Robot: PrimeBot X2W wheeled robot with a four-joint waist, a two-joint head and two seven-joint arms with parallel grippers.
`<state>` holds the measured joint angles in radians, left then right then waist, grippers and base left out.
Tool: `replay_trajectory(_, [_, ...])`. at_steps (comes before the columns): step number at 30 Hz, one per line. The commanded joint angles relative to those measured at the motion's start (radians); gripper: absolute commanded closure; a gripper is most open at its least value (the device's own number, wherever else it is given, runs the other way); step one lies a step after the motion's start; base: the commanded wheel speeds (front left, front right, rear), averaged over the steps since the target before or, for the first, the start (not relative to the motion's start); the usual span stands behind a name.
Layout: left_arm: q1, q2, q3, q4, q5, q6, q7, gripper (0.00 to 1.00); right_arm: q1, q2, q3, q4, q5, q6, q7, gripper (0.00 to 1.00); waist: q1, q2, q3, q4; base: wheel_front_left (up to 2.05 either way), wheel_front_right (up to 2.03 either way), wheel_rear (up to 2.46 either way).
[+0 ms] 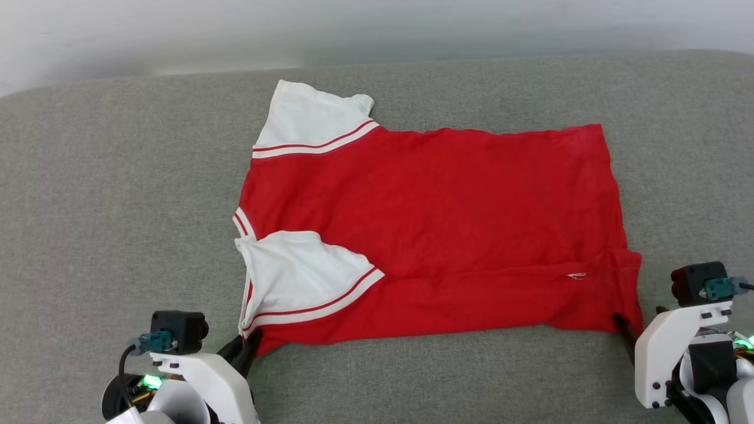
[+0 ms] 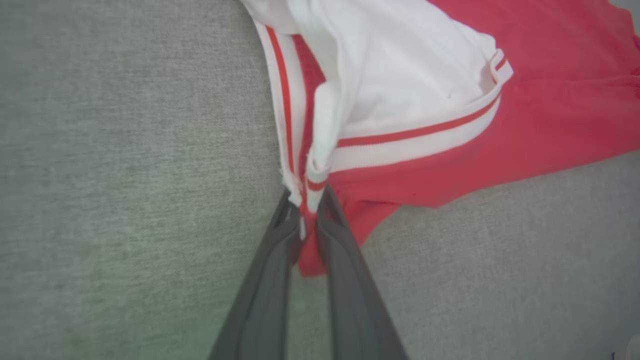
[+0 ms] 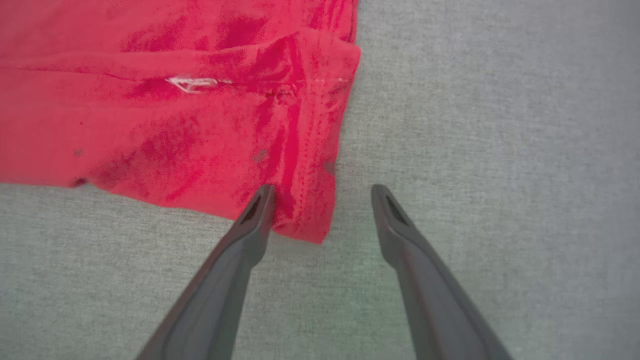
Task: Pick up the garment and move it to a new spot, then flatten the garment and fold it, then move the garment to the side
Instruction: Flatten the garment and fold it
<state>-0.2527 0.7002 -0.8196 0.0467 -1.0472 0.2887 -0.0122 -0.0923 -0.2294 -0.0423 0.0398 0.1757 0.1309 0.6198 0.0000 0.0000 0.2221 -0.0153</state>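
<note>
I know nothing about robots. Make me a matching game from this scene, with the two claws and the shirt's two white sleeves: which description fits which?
Things:
1. left gripper
2. right gripper
3. far sleeve
4. near sleeve

Descriptions:
A. folded in over the red cloth
B. open, at the hem corner
C. sticking out flat beyond the red body
D. shut on a corner of the garment

Pairs: 1-D, 2-B, 3-C, 4-A
</note>
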Motion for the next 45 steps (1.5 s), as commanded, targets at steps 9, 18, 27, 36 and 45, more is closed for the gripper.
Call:
replay_trajectory(9, [-0.014,0.053,0.018,-0.135,0.024,0.041,0.007,1.0,-0.014,0.017,0.019,0.135,-0.002,0.0,0.007,0.0,0.0,0.0,0.024,0.036,0.0,0.0,0.0])
replay_trajectory(18, [-0.001,0.09,0.011,-0.15,0.031,0.053,0.026,1.0,-0.019,0.0,0.024,0.205,0.027,-0.001,0.004,1.0,0.0,0.0,0.03,0.037,0.0,0.0,0.0])
replay_trajectory(27, [0.034,0.112,-0.001,-0.113,0.025,0.043,0.033,1.0,0.002,-0.044,-0.026,0.167,0.062,-0.001,0.007,1.0,0.0,0.0,-0.034,0.018,0.0,0.0,0.0])
replay_trajectory(36, [0.111,0.143,-0.055,-0.128,-0.007,0.025,0.09,1.0,0.088,-0.084,-0.033,0.07,0.127,-0.001,0.054,1.0,0.0,0.0,-0.095,-0.011,0.0,0.0,0.0])
replay_trajectory(45, [0.188,0.162,-0.078,-0.154,-0.048,0.022,0.102,1.0,0.224,-0.101,-0.089,-0.026,0.163,-0.001,0.167,1.0,0.0,0.0,-0.103,-0.023,0.0,0.0,0.0])
